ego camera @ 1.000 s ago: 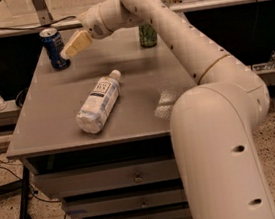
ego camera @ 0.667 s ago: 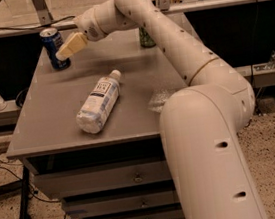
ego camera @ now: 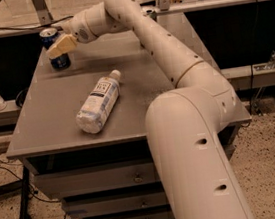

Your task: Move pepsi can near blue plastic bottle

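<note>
Blue pepsi can (ego camera: 59, 62) upright, axis vertical; jaws at it.

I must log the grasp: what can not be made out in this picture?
Camera view: the pincer, at the far left corner of the grey table, covers the middle of the small dark blue drink can; contact unclear.
Camera view: label print on the lying clear pale-blue plastic bottle, too small to read.
</note>
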